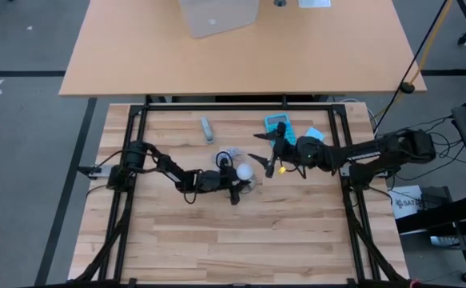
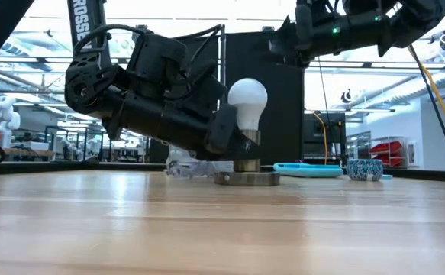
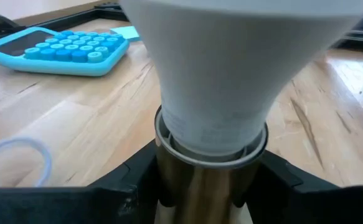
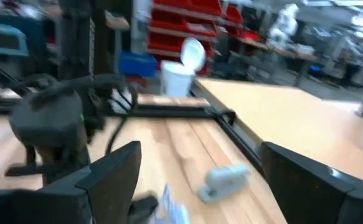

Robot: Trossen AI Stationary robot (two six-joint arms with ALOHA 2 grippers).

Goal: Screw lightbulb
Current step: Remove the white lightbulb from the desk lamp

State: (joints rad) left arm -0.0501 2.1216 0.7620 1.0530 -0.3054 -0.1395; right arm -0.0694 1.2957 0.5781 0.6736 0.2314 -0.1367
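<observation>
- My left arm (image 2: 138, 95) was matte black, blocky, with looped black cables and white lettering on its upright link.
- My right arm (image 1: 376, 152) was dark too, showing a green light and yellow marks near the wrist.

Even overhead light falls on the pale wooden plank counter (image 1: 233, 232), with only soft shadows. At table height, bright windows behind turn the dark arms into silhouettes. The white frosted pear-shaped lightbulb (image 3: 231, 68) looms close and soft. The right wrist view is motion-blurred throughout.

Lightbulb (image 3: 231, 62) head cut off
</observation>
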